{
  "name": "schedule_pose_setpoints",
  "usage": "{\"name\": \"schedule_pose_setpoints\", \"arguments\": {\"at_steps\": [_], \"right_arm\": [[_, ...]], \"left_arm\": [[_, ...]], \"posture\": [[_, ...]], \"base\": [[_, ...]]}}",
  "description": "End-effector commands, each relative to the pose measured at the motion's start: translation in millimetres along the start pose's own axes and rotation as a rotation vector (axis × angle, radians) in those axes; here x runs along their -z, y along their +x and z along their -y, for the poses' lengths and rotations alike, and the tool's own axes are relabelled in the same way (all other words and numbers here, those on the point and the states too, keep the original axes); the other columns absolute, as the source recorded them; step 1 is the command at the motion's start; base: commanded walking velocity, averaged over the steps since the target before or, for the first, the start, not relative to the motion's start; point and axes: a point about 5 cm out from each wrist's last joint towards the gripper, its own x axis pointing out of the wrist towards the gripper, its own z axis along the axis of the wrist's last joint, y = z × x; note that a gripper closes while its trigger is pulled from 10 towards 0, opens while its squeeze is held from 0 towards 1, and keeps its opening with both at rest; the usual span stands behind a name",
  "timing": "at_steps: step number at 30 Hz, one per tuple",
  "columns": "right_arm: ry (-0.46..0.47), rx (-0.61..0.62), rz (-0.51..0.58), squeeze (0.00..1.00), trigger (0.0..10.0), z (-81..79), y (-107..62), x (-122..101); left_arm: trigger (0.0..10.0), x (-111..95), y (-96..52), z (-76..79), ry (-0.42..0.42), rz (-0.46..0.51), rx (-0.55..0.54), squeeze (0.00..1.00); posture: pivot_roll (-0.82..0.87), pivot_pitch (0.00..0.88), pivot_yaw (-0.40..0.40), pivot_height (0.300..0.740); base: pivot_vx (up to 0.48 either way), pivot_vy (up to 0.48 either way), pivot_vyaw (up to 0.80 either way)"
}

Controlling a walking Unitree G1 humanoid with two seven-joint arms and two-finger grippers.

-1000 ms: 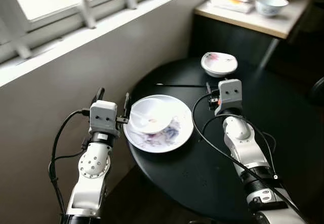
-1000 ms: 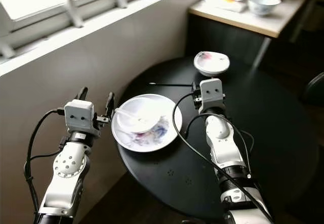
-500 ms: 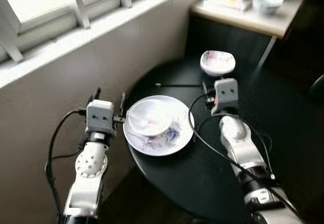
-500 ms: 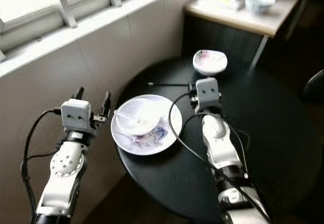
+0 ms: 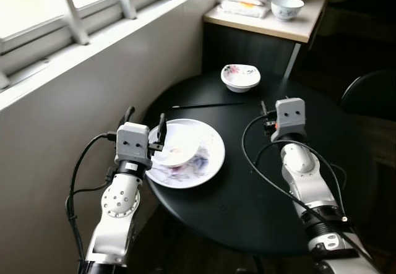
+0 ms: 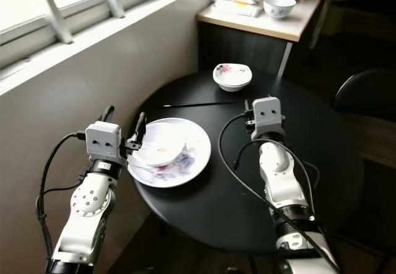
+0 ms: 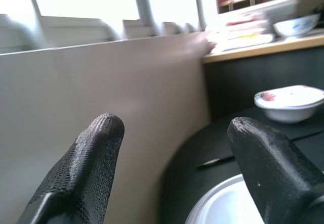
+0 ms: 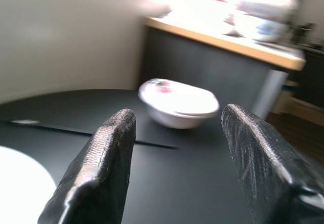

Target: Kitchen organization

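**A:** Left eye view: what stands on the round black desk [image 5: 260, 187]?

**B:** A large white plate [image 5: 185, 159] near the window-side edge carries a small white bowl [image 5: 176, 147]. A flowered bowl [image 5: 240, 77] sits at the far edge, a thin black chopstick [image 5: 207, 106] between them. The left end effector [image 5: 145, 125] hangs just beside the plate's rim, fingers spread, seemingly lined up to take it.

**A:** Right eye view?

**B:** The right end effector [image 6: 257, 109] hovers above the desk, pointed toward the flowered bowl; a wooden counter [image 6: 272, 23] beyond holds another bowl [image 6: 279, 5].

**A:** Left wrist view?

**B:** Both fingertips [image 7: 101, 138] stand wide apart, nothing between them, the plate's rim just below.

**A:** Right wrist view?

**B:** Fingers [image 8: 109, 148] parted and empty, framing the flowered bowl ahead, well apart from it — likely its next target.
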Motion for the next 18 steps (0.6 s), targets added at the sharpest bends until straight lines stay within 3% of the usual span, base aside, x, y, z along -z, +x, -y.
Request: {"name": "schedule_pose_setpoints", "arguments": {"at_steps": [1,18], "right_arm": [[-0.017,0.011,0.029,0.00,10.0,5.9,1.0,-5.4],[-0.029,-0.002,0.031,0.00,10.0,3.6,0.7,-4.6]], "left_arm": [[10.0,-2.4,0.4,0.5,0.003,0.016,-0.003,0.00],[10.0,-4.2,1.0,0.6,0.004,0.028,0.005,0.00]], "posture": [[-0.03,0.000,0.016,0.740],[-0.04,0.000,0.013,0.740]], "base": [[0.000,0.000,0.00],[0.014,0.000,0.00]]}}
